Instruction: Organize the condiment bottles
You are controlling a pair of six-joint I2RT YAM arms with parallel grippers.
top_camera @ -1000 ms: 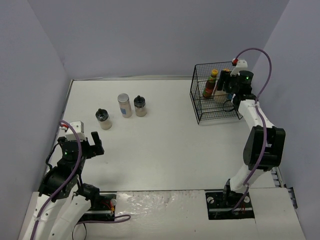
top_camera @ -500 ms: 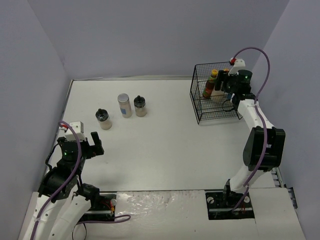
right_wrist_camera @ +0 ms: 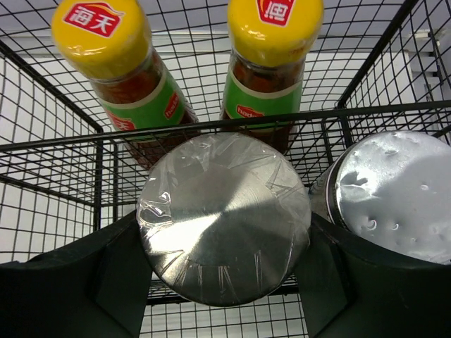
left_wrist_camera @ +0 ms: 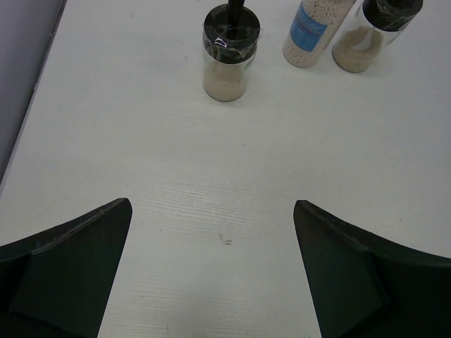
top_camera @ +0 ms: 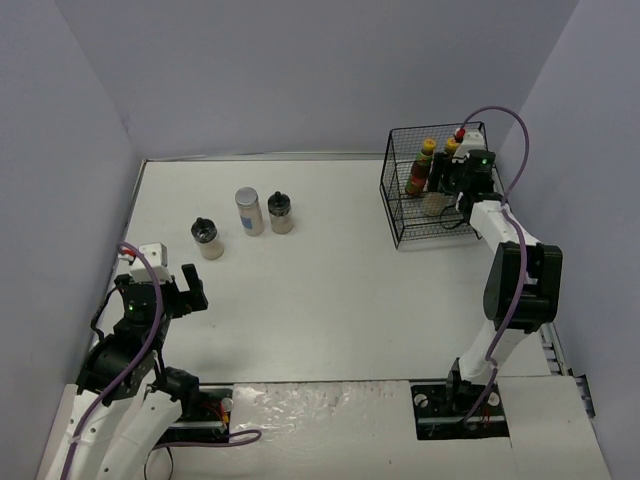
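My right gripper [right_wrist_camera: 225,232] is shut on a pale silver-lidded jar [right_wrist_camera: 225,218] inside the black wire basket [top_camera: 405,222]; in the top view the gripper [top_camera: 443,185] is over the basket's right half. A second silver-lidded jar [right_wrist_camera: 394,190] stands just right of it. Two dark sauce bottles with yellow caps [right_wrist_camera: 106,42] [right_wrist_camera: 271,35] stand behind, also visible from above [top_camera: 427,150]. On the table to the left stand a black-capped shaker [top_camera: 207,238] [left_wrist_camera: 231,53], a silver-lidded jar [top_camera: 248,211] [left_wrist_camera: 317,32] and another shaker [top_camera: 280,212] [left_wrist_camera: 373,32]. My left gripper [top_camera: 185,290] [left_wrist_camera: 211,267] is open and empty, short of them.
The basket's wire walls [right_wrist_camera: 211,127] close in round the held jar and my right fingers. Grey walls enclose the white table [top_camera: 330,280] on three sides. The basket stands near the back right corner.
My right gripper has moved down and a little left into the basket with the jar. The left arm and the three bottles on the table have not moved.
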